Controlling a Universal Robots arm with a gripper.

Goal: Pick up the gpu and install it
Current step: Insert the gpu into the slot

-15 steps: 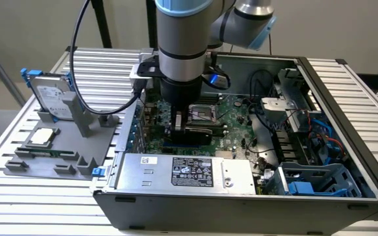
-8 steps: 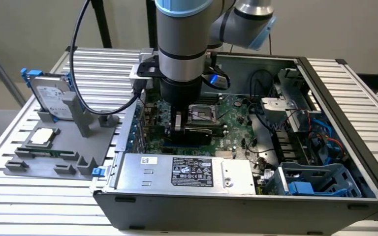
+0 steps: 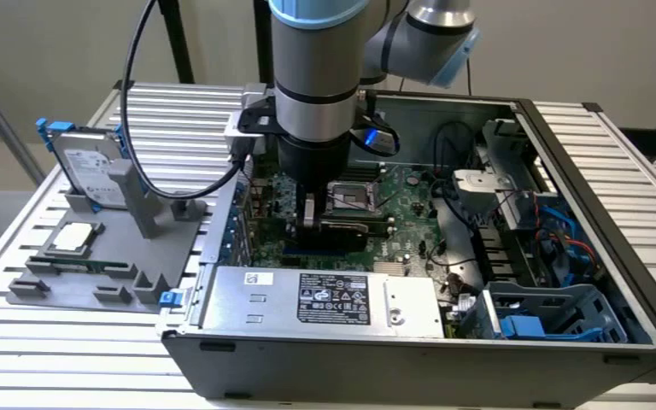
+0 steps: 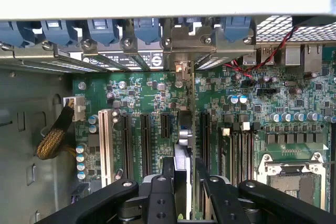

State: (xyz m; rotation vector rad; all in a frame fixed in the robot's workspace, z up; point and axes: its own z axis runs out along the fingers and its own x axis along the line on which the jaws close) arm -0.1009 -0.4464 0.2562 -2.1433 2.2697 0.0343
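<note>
My gripper [image 3: 334,224] is down inside the open computer case [image 3: 601,171], over the green motherboard [image 3: 408,192]. It is shut on the gpu [image 3: 345,232], a dark flat card held upright on its edge. In the wrist view the gpu [image 4: 190,129] appears edge-on as a thin line running from between my fingers [image 4: 169,174] to its silver bracket [image 4: 184,45] at the case's rear wall. The card stands along one of the long black expansion slots [image 4: 144,140]. Whether it is pressed fully into the slot I cannot tell.
A grey fixture tray [image 3: 100,273] at the exterior view's left holds the silver hard drive with blue frame [image 3: 86,171] and a square chip [image 3: 72,237]. Inside the case are the power supply [image 3: 328,299], CPU socket [image 4: 294,174], drive cage [image 3: 545,312] and loose cables [image 3: 499,218].
</note>
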